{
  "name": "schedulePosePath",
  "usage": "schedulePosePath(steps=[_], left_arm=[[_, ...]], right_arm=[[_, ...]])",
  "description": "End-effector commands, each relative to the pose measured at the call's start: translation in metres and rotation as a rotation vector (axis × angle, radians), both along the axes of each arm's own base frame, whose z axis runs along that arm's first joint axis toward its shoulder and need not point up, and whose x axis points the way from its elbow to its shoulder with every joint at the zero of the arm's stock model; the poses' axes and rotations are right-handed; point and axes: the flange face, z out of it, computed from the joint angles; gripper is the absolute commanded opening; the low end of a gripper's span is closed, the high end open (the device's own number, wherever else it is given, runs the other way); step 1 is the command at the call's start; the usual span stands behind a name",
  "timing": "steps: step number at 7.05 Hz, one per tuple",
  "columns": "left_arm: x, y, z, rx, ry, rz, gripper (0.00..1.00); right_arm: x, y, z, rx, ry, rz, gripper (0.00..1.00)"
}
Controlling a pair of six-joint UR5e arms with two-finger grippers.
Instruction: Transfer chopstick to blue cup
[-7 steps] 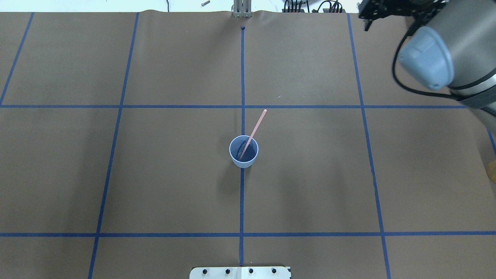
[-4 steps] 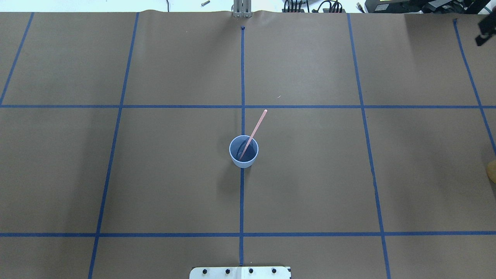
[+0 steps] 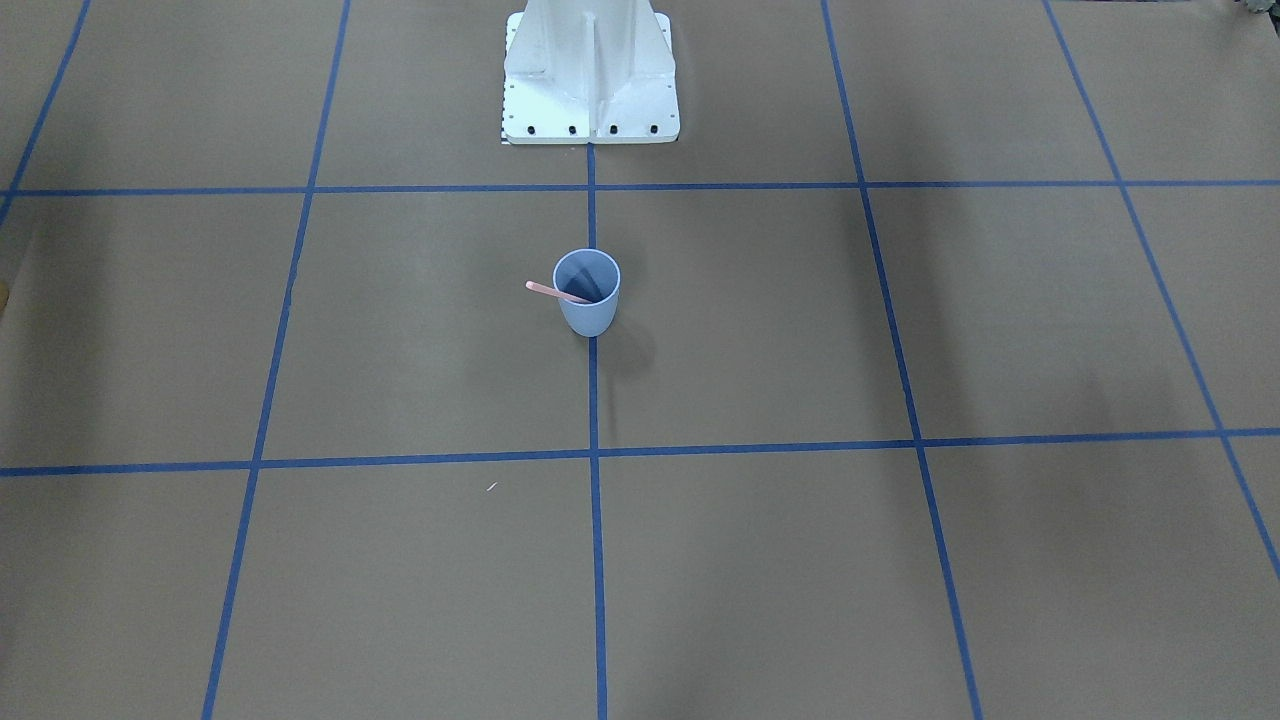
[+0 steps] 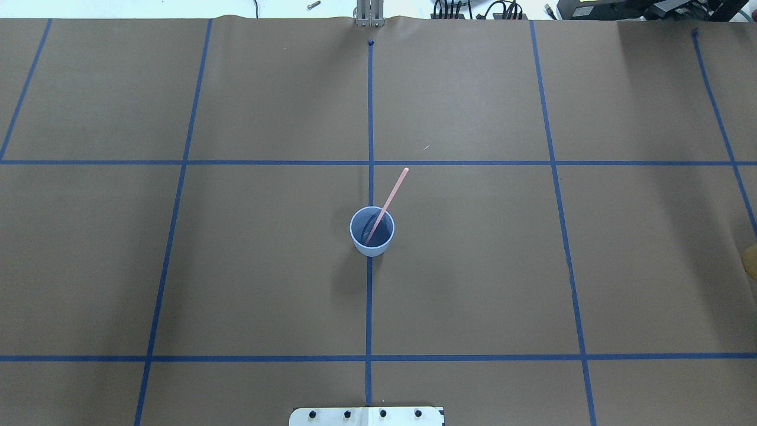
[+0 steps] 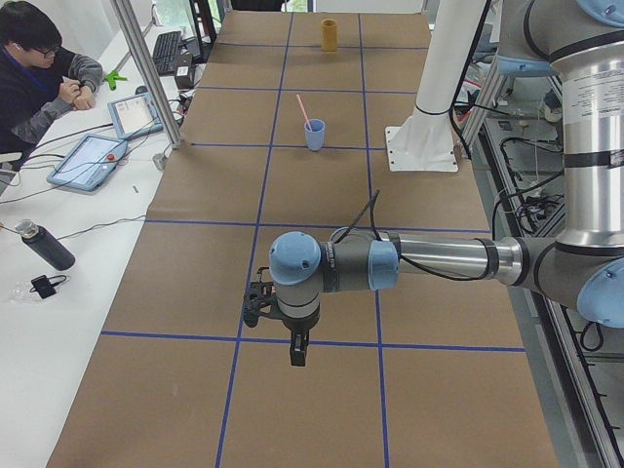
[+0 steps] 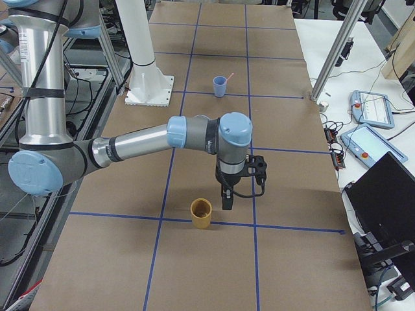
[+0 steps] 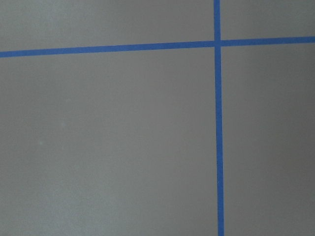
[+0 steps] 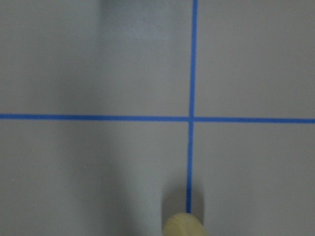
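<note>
The left arm [image 5: 439, 258] is stretched out level from its elbow, well apart from the cup [image 5: 314, 135] and toward the robot's left of it. The left wrist [image 5: 294, 278] is turned downward, and the left gripper [image 5: 297, 356] is hung straight down, well above the bench [image 5: 175, 283]. The right arm [image 6: 136, 140] is laid out on the cup's other side, also well apart from it, with the upper arm held upright and the forearm held near level. The right gripper [image 6: 226, 201] is pointed down at the bench. Both grippers are seen only from the bench ends, so it cannot be told whether they are parted or closed.
</note>
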Motion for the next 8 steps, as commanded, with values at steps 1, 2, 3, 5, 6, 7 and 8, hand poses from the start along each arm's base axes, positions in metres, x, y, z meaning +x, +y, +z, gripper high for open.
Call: schedulePosePath(steps=[1,2,3,5,6,7,8], left_arm=[[0.000,0.003,0.002,0.000,0.000,0.003,0.99],[0.001,0.012,0.008,-0.015,0.001,0.003,0.99],[0.001,0.014,0.009,-0.016,0.003,0.003,0.99],[0.002,0.019,0.013,-0.023,0.004,0.004,0.99],[0.002,0.020,0.013,-0.024,0.004,0.004,0.99],[0.002,0.020,0.013,-0.024,0.004,0.004,0.99],[0.002,0.019,0.013,-0.024,0.004,0.005,0.99]], right_arm=[[0.005,0.045,0.052,-0.049,-0.015,-0.006,1.00],[0.005,0.046,0.054,-0.055,-0.018,-0.005,1.00],[0.004,0.049,0.060,-0.073,-0.023,-0.002,1.00],[-0.021,0.014,0.034,-0.124,0.002,0.074,1.00],[-0.029,0.009,0.031,-0.131,0.009,0.102,1.00],[-0.029,0.008,0.034,-0.095,0.007,0.104,1.00],[-0.030,0.008,0.034,-0.090,0.002,0.105,1.00]])
